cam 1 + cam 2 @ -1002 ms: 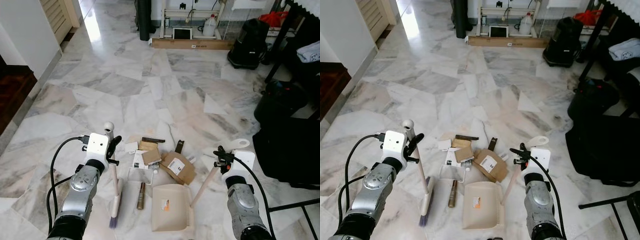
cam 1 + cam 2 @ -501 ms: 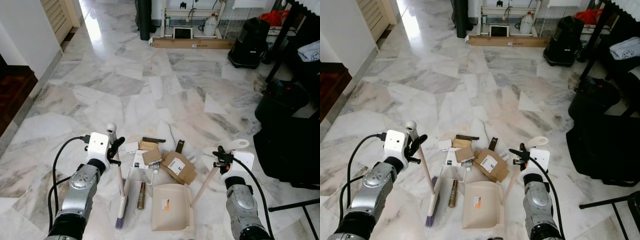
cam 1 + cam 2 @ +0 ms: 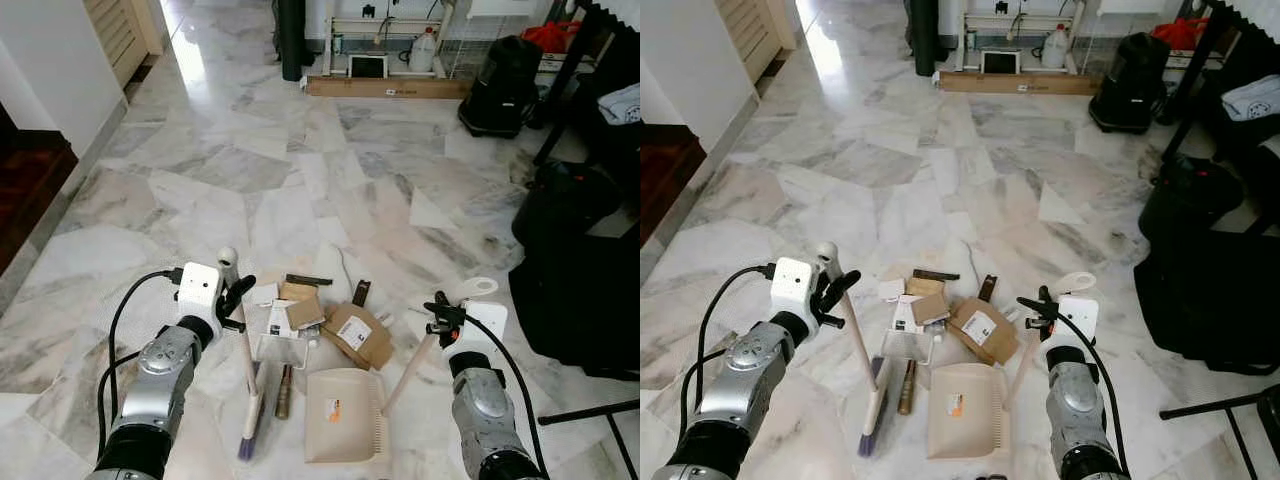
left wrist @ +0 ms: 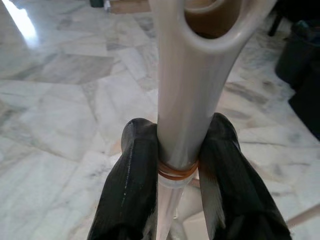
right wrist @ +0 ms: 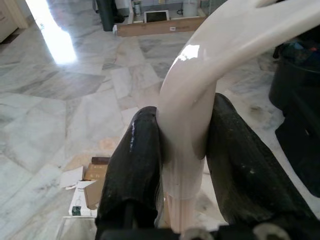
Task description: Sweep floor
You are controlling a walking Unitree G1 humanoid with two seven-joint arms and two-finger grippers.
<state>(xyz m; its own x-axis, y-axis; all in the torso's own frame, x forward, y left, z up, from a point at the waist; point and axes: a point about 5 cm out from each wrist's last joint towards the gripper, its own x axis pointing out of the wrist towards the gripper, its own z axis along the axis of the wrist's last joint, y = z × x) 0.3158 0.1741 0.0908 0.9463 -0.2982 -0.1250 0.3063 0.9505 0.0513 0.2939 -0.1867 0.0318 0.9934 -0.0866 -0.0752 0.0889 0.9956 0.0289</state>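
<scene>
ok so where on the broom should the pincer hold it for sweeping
High on the handle, as the left pincer does now: the broom has a thin round pole, so the two fingers close on it from opposite sides, just under the looped top end. That probably gives leverage to swing the bristles toward the dustpan, which the right pincer holds by its handle.

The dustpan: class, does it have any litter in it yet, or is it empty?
Empty. The dustpan lies flat on the floor showing only a small printed label, while the cardboard scraps sit on the tiles just beyond its front edge.
</scene>
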